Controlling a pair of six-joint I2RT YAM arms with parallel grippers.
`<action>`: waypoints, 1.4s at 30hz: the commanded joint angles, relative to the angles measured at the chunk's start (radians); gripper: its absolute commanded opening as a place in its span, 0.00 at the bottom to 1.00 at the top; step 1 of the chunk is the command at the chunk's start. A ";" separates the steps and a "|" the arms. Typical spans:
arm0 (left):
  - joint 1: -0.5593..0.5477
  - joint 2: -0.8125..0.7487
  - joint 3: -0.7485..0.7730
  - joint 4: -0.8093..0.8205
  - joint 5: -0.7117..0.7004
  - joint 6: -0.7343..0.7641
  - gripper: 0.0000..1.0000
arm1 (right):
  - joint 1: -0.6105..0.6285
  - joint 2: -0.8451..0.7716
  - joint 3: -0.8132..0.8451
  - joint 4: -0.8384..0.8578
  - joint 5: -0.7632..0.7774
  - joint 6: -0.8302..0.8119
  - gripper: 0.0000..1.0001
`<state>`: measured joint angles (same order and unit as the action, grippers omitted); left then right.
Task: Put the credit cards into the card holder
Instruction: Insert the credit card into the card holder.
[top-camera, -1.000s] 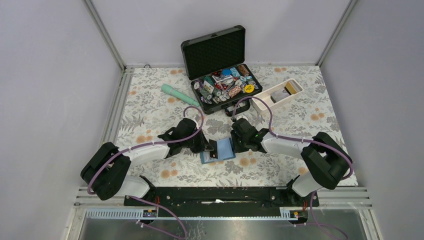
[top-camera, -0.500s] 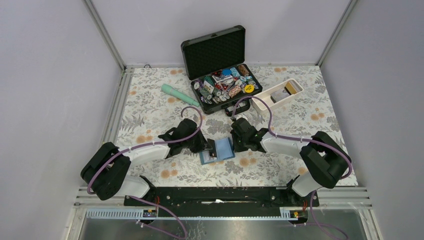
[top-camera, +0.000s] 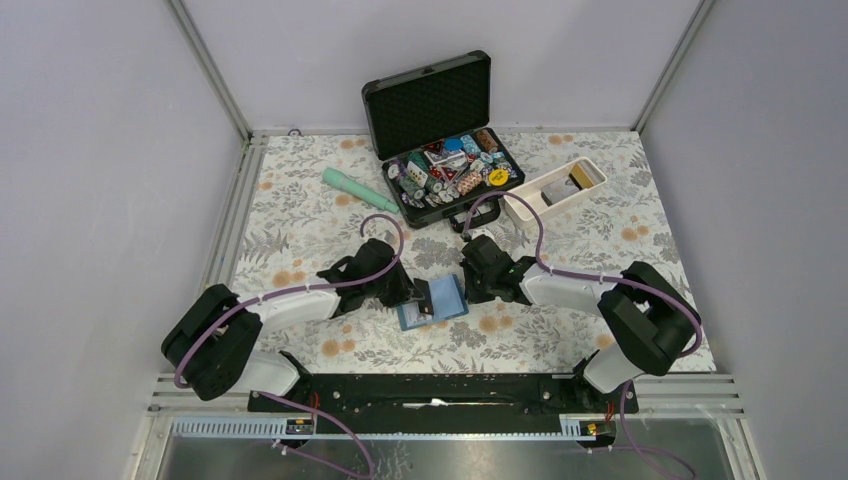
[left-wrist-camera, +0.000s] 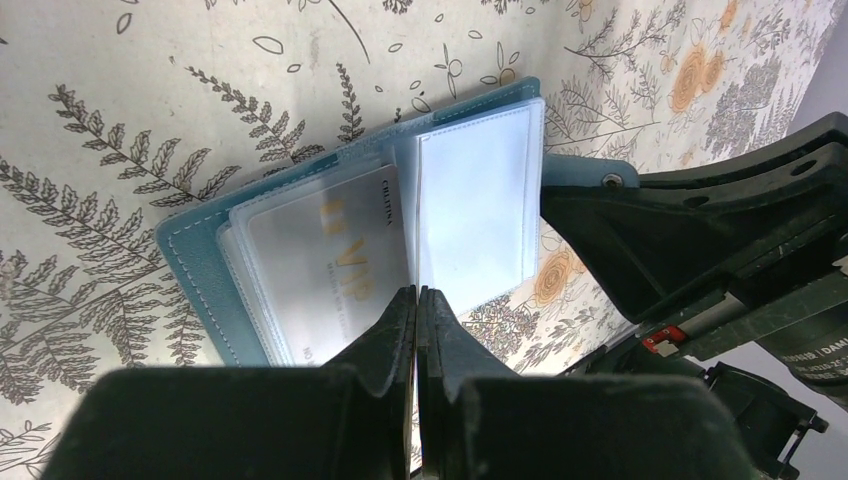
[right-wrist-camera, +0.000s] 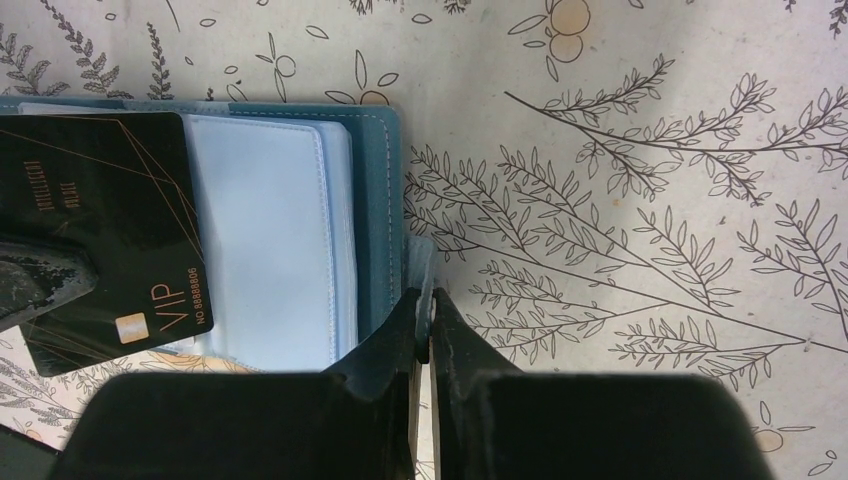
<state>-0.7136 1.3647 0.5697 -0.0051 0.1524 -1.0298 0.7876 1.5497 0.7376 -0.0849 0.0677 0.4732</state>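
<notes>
The teal card holder (top-camera: 447, 300) lies open on the floral table between both arms. A silver-grey credit card (left-wrist-camera: 320, 260) sits in one of its clear sleeves. My left gripper (left-wrist-camera: 416, 292) is shut on a black credit card (right-wrist-camera: 100, 220), holding it edge-up over the holder's left sleeves. The holder's small teal snap tab (right-wrist-camera: 420, 262) at the right edge is pinched in my right gripper (right-wrist-camera: 424, 295), which is shut on it. An orange-gold credit card (top-camera: 562, 188) lies in the white tray (top-camera: 520, 207).
An open black foam-lined case (top-camera: 440, 160) full of poker chips stands at the back centre. The long white tray is just right of it. A mint-green tube (top-camera: 358, 190) lies to the left of the case. Purple cables loop over both arms.
My right gripper has closed onto the holder's tab. The holder has shifted slightly towards the left. The left gripper still holds the black card.
</notes>
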 joint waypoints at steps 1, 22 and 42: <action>-0.010 0.011 -0.008 0.039 -0.022 -0.014 0.00 | 0.010 0.030 -0.002 -0.036 0.026 0.005 0.00; -0.024 0.020 -0.084 0.153 -0.024 -0.110 0.00 | 0.010 0.038 -0.006 -0.036 0.028 0.005 0.00; -0.025 -0.049 -0.178 0.226 -0.079 -0.211 0.00 | 0.010 0.045 -0.003 -0.046 0.043 0.004 0.00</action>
<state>-0.7341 1.3041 0.4030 0.1768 0.0929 -1.2259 0.7879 1.5547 0.7376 -0.0750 0.0696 0.4755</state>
